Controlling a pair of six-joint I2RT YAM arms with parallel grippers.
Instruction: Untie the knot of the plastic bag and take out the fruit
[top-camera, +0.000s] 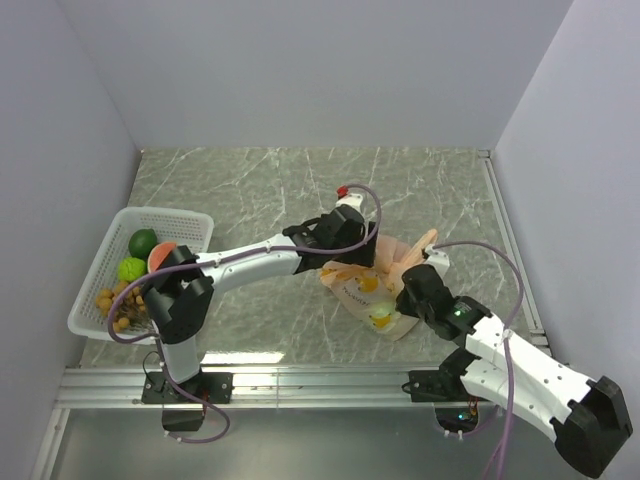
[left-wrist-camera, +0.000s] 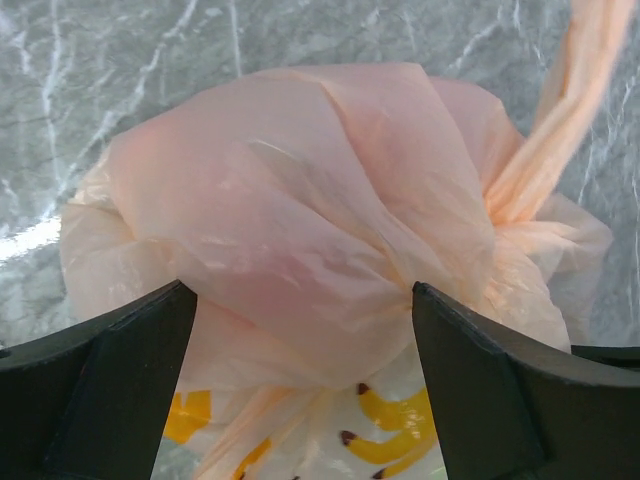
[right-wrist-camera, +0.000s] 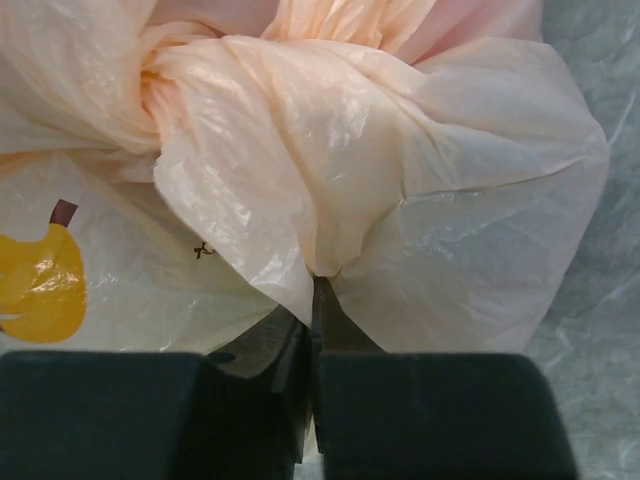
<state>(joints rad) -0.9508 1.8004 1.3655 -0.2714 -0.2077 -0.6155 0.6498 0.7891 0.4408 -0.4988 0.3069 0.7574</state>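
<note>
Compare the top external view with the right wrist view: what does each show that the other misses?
Only the top external view shows the white basket holding green fruit on the left, both arms, and the left gripper over the plastic bag.

Only the right wrist view shows the right gripper shut on a fold of the bag, beside the knot.

Both show the peach bag with its yellow print on the marble table.

Black left gripper (left-wrist-camera: 300, 350) spread wide on outstretched white left arm (top-camera: 250, 262); black right gripper (right-wrist-camera: 312, 300) fingers pressed together.
</note>
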